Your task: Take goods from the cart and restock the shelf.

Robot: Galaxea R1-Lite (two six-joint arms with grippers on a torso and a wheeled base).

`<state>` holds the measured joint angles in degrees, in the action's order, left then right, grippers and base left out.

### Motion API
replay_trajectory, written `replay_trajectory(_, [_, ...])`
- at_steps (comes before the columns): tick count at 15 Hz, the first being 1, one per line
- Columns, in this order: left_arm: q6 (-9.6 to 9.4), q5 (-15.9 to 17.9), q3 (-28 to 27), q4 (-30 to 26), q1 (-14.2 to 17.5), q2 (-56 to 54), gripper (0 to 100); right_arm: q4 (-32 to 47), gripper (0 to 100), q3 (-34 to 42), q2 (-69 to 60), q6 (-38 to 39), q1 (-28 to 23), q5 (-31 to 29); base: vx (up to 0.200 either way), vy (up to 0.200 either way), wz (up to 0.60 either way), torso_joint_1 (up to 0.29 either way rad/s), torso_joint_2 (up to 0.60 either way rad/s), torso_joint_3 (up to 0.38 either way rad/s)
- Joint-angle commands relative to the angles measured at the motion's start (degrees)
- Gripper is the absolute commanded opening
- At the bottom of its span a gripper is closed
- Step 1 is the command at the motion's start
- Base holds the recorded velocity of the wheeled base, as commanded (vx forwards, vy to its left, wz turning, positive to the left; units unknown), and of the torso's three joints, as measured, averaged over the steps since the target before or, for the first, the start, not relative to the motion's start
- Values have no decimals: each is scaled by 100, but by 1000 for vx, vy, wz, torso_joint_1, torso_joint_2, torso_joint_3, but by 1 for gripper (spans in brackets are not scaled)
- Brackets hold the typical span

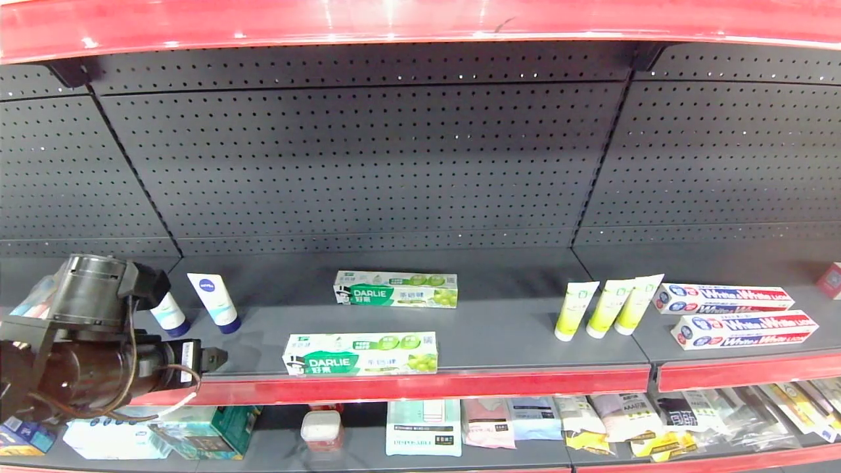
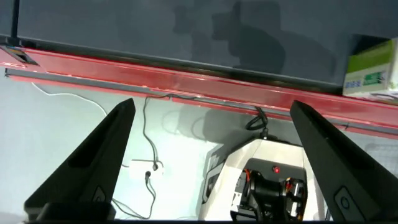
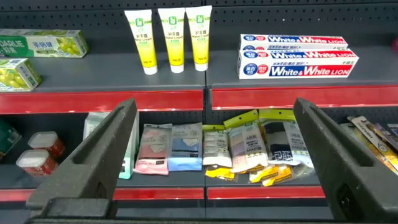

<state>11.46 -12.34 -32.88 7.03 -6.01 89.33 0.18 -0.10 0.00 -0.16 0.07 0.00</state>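
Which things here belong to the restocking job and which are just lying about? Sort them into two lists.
Job: shelf; green toothpaste boxes; yellow-green tubes; white toothpaste boxes; blue-capped tubes; left gripper, open.
Lying about: packets lower down; white jar; floor cable.

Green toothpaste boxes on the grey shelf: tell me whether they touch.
Apart. The head view shows bare grey shelf between the front green toothpaste box and the rear green toothpaste box.
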Motion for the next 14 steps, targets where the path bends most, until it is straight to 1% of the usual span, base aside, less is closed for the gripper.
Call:
replay_trajectory(1, [-21, 3, -52, 272, -32, 462, 100, -1, 100, 1, 0, -2, 1, 0, 0, 0, 0, 0, 0, 0])
replay_trajectory(3, [-21, 21, -70, 351, -32, 559, 100, -1, 100, 1, 9, -2, 1, 0, 0, 0, 0, 0, 0, 0])
replay_trajectory(5, [5, 109, -70, 351, -146, 647, 100, -1, 100, 1, 9, -2, 1, 0, 0, 0, 0, 0, 0, 0])
replay_trajectory(6, [5, 117, -70, 386, -234, 691, 100, -1, 100, 1, 0, -2, 1, 0, 0, 0, 0, 0, 0, 0])
replay_trajectory(10, [14, 74, -70, 835, -621, 1007, 100, -1, 100, 1, 0, -2, 1, 0, 0, 0, 0, 0, 0, 0])
replay_trajectory(14, [14, 74, -87, 923, -709, 1174, 100, -1, 100, 1, 0, -2, 1, 0, 0, 0, 0, 0, 0, 0])
